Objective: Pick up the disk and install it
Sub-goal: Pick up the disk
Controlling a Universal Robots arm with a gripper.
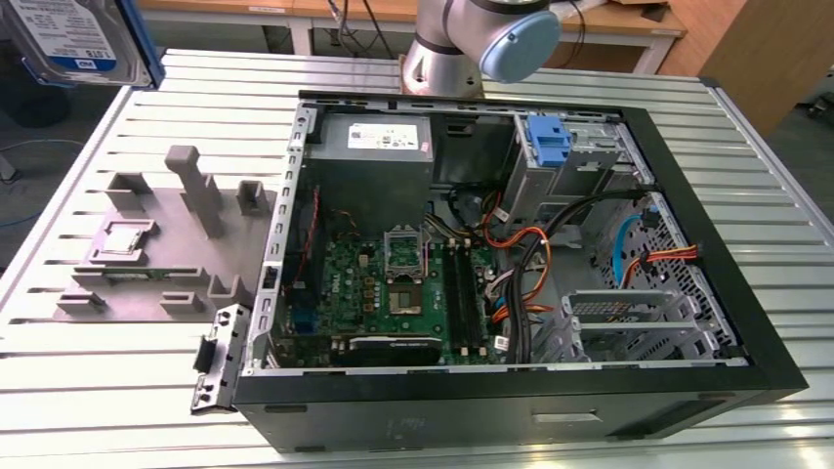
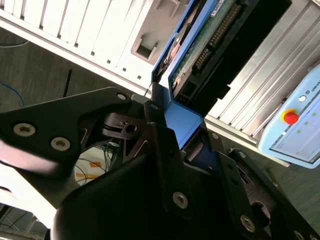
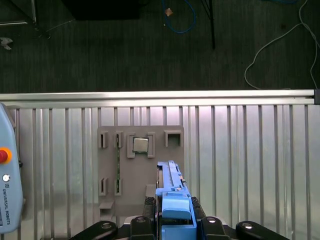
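The disk point(image 1: 78, 39), a silver-grey drive with a white and blue label in a blue carrier, hangs high at the exterior view's top left, above the table's far corner. In the first wrist view I see the disk point(image 3: 172, 192) edge-on, its blue carrier clamped in my gripper point(image 3: 173, 212). In the second wrist view my gripper point(image 2: 187, 131) is shut on the carrier's blue end, and the disk's point(image 2: 215, 45) circuit-board side and connector show beyond the black fingers point(image 2: 160, 135).
An open computer case point(image 1: 729, 322) lies on the slatted metal table point(image 1: 117, 391), with a motherboard, cables, a metal drive cage point(image 1: 626, 322) and a blue bracket point(image 1: 550, 142). A grey fixture plate point(image 1: 156, 244) lies at the exterior view's left of the case. A teach pendant point(image 3: 7, 180) rests on the table.
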